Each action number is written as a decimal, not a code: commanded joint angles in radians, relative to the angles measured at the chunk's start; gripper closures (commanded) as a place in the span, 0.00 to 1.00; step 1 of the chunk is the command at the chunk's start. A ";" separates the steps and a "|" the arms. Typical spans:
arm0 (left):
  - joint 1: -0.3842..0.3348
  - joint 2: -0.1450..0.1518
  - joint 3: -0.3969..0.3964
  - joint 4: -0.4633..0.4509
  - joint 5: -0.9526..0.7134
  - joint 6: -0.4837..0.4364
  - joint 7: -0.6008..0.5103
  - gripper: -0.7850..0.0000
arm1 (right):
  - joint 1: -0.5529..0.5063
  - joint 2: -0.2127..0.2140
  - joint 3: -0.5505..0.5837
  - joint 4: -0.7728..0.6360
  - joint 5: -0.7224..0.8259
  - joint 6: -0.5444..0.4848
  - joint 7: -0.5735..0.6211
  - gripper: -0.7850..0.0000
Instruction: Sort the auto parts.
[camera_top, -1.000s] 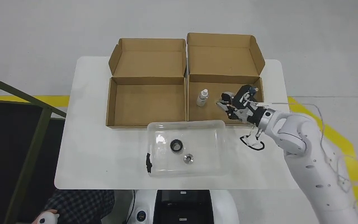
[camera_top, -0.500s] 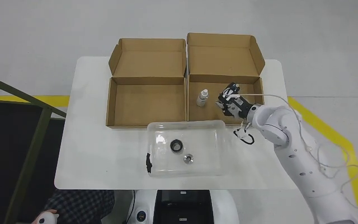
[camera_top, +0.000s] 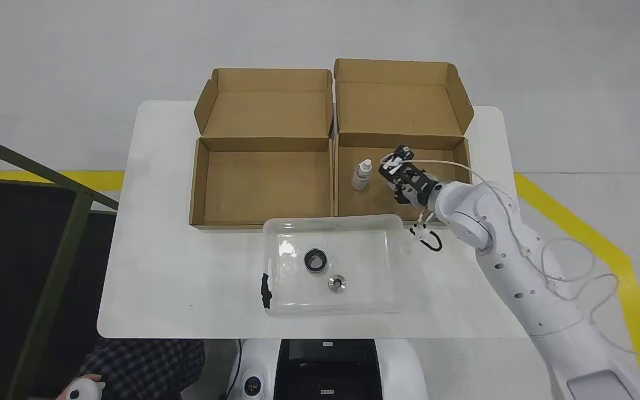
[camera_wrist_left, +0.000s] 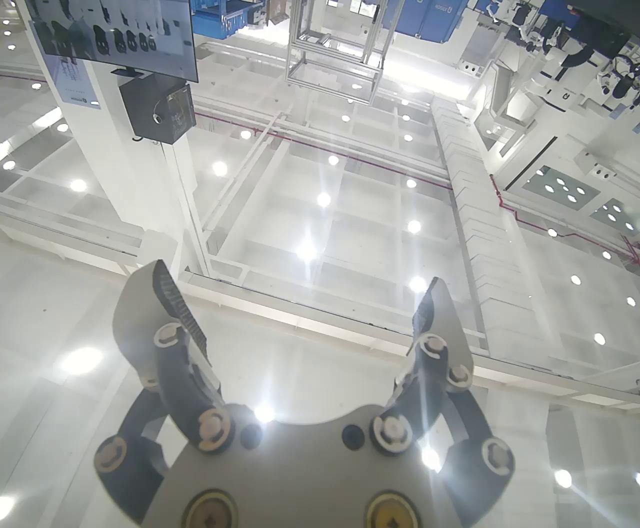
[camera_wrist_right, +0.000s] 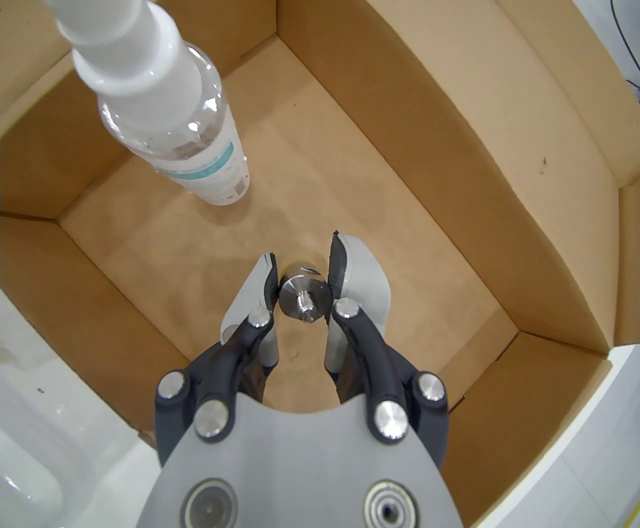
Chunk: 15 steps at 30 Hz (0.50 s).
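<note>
metal part (camera_wrist_right: 302, 295) sits clamped in the right hand (camera_wrist_right: 302, 257) above the right box (camera_wrist_right: 450, 150), near the bottle (camera_wrist_right: 170, 125), not yet released, while a black ring (camera_top: 316, 261) and a silver piece (camera_top: 337, 284) lie unsorted in the clear tray (camera_top: 385, 296).

A small round metal part (camera_wrist_right: 300, 298) is held between the closed fingers of the right gripper (camera_wrist_right: 303, 257) above a cardboard box (camera_wrist_right: 450, 175), on whose floor a clear, white-capped bottle (camera_wrist_right: 175, 135) is stood nearby.

right hand (camera_wrist_right: 302, 267) grips a metal part (camera_wrist_right: 303, 296), left hand (camera_wrist_left: 296, 280) splayed upward.
</note>
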 joint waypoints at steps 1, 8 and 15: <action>0.000 0.000 0.000 0.000 0.000 0.000 0.000 0.00 | 0.009 -0.004 -0.007 0.013 0.004 0.000 0.004 1.00; 0.000 0.000 0.000 0.000 0.000 0.000 0.000 0.00 | 0.032 -0.015 -0.025 0.048 0.019 -0.004 0.009 0.70; 0.000 0.000 0.000 0.000 0.000 0.000 0.000 0.00 | 0.044 -0.022 -0.028 0.055 0.029 -0.005 0.003 0.62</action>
